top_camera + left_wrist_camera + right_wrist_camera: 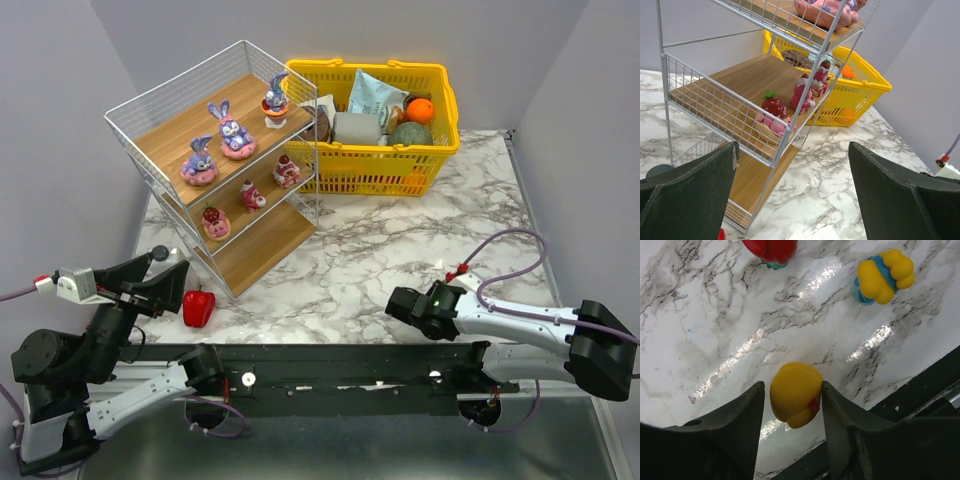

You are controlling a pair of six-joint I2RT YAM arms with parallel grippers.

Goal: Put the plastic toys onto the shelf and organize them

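Low in the right wrist view, the right tool (792,386) bracketed the yellow toy (795,395) on the table (715,330); a firm grip could not be confirmed. Rounded, it might have squirted sideways. The left tool (792,195) gaped empty.

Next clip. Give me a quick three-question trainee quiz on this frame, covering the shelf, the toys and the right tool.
1. True or false: the three purple bunnies stand on the top board of the shelf.
2. How many pink-red figures stand on the shelf's middle board?
3. What sits between the fingers of the right tool? A) a purple bunny B) a yellow toy C) a pink-red figure
Key: 1 true; 2 three; 3 B.
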